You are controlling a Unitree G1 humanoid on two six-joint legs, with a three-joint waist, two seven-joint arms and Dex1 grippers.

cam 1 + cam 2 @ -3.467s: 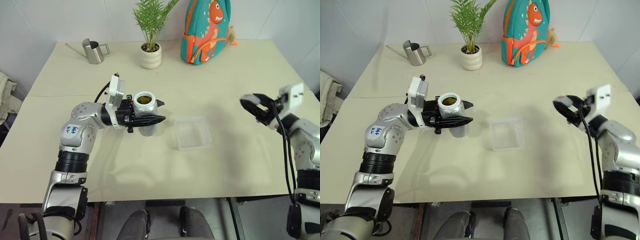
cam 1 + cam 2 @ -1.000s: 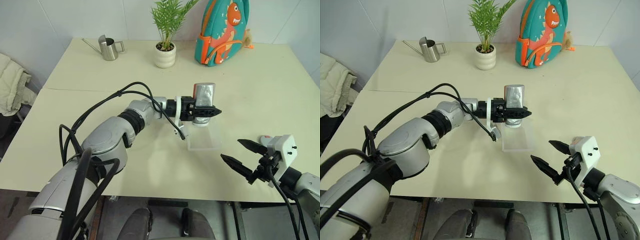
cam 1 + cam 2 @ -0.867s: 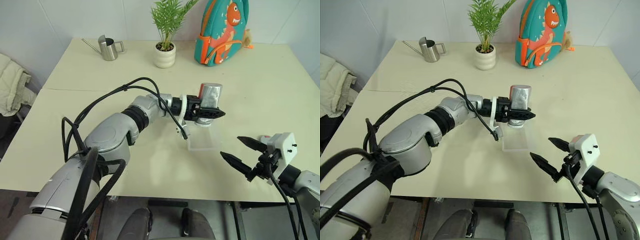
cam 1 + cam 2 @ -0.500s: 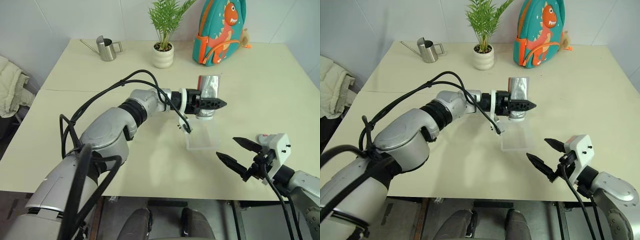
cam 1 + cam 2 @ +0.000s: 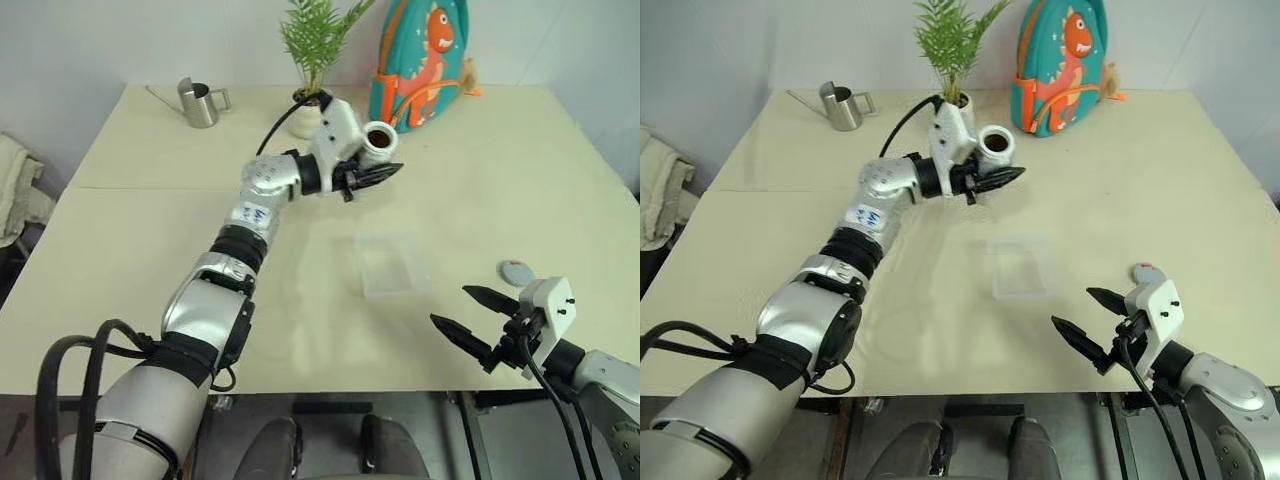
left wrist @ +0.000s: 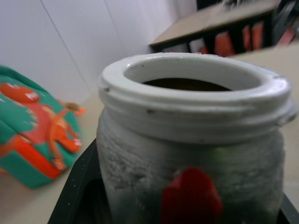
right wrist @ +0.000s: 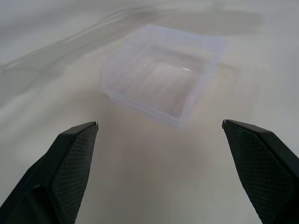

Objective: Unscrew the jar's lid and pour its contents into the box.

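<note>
The left tool (image 5: 375, 173) is clenched on the open jar (image 5: 378, 138), held upright above the table (image 5: 150, 240); something dark, perhaps the contents, lies inside. The right tool (image 5: 1089, 313) is spread empty, the box (image 5: 1020, 266) just ahead, the lid (image 5: 517, 271) beside it.

Head stereo pair: both eyes are looking forward and down from above the near edge of the pale cream rectangular table (image 5: 150, 250), taking in its whole top to the white wall; both are sharing the clear shallow plastic box (image 5: 392, 263) near frame centre.

Left wrist camera: sitting very close behind the silvery-grey open jar with a red label (image 6: 191, 154), which is spanning most of the frame; the teal-and-orange dinosaur backpack (image 6: 32, 130) is showing at left.

Right wrist camera: looking low and near across the tabletop between the two black fingertips (image 7: 70, 158) at the lower corners, the same box lying upper centre.
</note>
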